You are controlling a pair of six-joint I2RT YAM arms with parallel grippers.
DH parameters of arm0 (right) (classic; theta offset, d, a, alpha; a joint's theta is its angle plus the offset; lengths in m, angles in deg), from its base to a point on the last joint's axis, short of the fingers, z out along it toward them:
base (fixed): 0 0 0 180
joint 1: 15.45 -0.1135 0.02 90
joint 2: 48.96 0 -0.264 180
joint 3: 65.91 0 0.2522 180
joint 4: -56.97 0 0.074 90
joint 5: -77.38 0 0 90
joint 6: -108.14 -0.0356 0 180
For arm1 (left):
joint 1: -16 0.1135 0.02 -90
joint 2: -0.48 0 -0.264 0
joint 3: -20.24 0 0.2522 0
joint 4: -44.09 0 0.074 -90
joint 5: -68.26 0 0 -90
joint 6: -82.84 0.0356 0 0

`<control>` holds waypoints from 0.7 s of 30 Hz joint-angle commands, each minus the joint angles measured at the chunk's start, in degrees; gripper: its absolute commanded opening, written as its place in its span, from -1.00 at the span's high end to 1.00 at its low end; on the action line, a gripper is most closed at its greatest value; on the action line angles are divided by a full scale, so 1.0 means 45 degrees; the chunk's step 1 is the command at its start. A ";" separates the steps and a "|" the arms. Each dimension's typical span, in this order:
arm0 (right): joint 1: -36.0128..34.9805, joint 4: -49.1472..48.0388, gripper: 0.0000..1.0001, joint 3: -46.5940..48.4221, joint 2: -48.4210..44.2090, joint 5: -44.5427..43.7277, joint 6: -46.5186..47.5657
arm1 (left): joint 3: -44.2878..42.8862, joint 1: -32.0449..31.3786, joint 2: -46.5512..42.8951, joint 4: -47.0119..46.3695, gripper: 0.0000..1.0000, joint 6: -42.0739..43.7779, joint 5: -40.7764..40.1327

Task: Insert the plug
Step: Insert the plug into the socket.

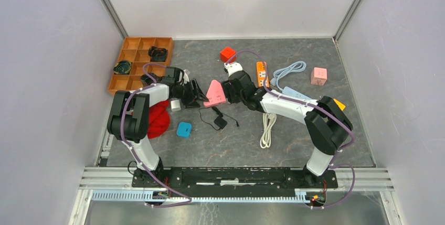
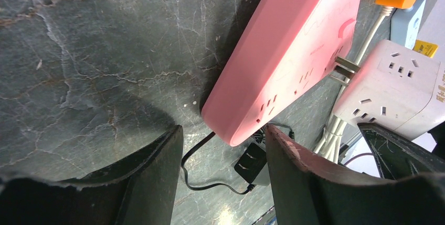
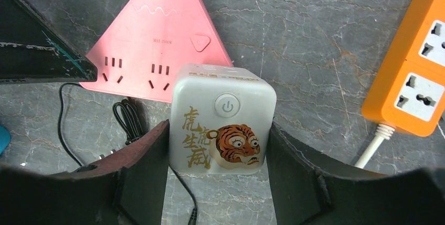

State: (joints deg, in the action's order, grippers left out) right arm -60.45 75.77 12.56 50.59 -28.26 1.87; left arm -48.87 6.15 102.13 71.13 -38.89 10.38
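Note:
A pink triangular power strip (image 1: 215,94) lies flat on the grey table; it also shows in the left wrist view (image 2: 294,41) and the right wrist view (image 3: 152,41). My right gripper (image 3: 218,130) is shut on a white cube plug (image 3: 223,115) with a tiger picture, held at the strip's near edge. In the left wrist view the cube (image 2: 391,86) has its metal prongs (image 2: 346,66) right at the strip's sockets; I cannot tell whether they are in. My left gripper (image 2: 223,133) is open around the strip's corner, one finger (image 2: 278,146) touching it.
A black adapter (image 1: 220,121) with a thin cord lies just in front of the strip. An orange power strip (image 1: 261,74) lies to the right, with a red cube (image 1: 227,54), a pink cube (image 1: 318,76), a coiled white cable (image 1: 268,129), a blue object (image 1: 184,129) and a wooden tray (image 1: 137,62) around.

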 commanded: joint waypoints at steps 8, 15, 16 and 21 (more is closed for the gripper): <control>-0.0047 0.0676 0.47 0.1291 0.0364 -0.0568 -0.0458 | -0.0395 -0.0030 0.0010 -0.0040 -0.29 -0.0333 0.0418; -0.0099 0.0987 0.48 0.1823 0.0738 -0.0405 -0.0671 | -0.0433 -0.0030 0.0047 -0.0039 -0.29 -0.0352 0.0427; -0.0115 0.1006 0.48 0.1861 0.0787 -0.0353 -0.0698 | -0.0421 -0.0033 0.0046 -0.0035 -0.29 -0.0352 0.0441; -0.0174 0.1072 0.49 0.1966 0.0953 -0.0364 -0.0856 | -0.0414 -0.0025 0.0048 -0.0032 -0.29 -0.0372 0.0452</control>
State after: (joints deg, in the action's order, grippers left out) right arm -60.64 81.23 18.75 53.89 -29.81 -0.49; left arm -48.87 6.13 102.13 71.21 -38.89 10.42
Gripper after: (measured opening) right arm 0.656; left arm 0.650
